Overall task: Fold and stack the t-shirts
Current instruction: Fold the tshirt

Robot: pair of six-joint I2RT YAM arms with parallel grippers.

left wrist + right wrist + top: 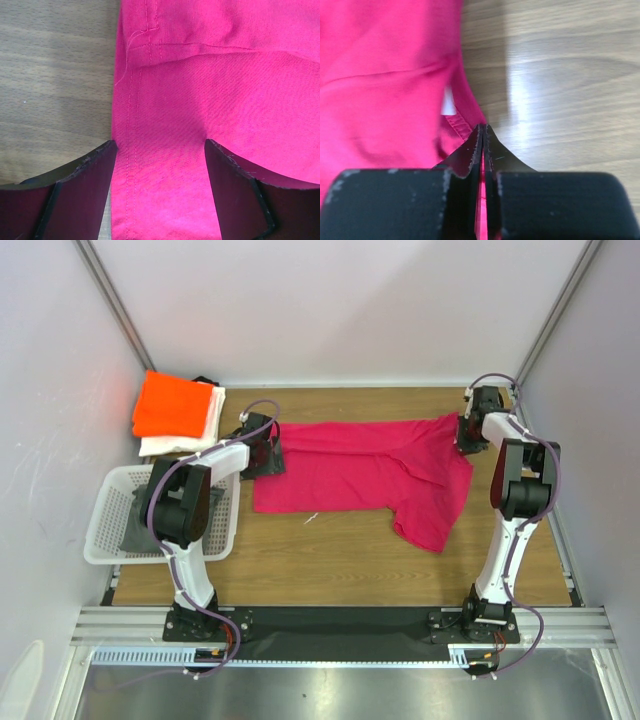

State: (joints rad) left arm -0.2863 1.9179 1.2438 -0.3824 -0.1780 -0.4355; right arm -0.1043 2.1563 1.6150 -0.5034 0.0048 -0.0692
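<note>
A magenta-pink t-shirt [360,468] lies spread across the middle of the wooden table, one sleeve hanging toward the front right. My left gripper [262,446] is at its left end. In the left wrist view the gripper [160,150] stands open, its dark fingers [82,185] straddling the stitched hem of the pink cloth [210,90]. My right gripper [468,430] is at the shirt's far right corner. In the right wrist view it [483,128] is shut, with a strip of pink cloth [385,75] pinched between the jaws. An orange folded t-shirt [173,405] rests on a white folded one [190,443] at the back left.
A white lattice basket [106,530] stands at the left edge beside the left arm, with a dark grey item [138,520] inside. Grey walls close in the table at the back and both sides. Bare wood [330,550] shows in front of the shirt.
</note>
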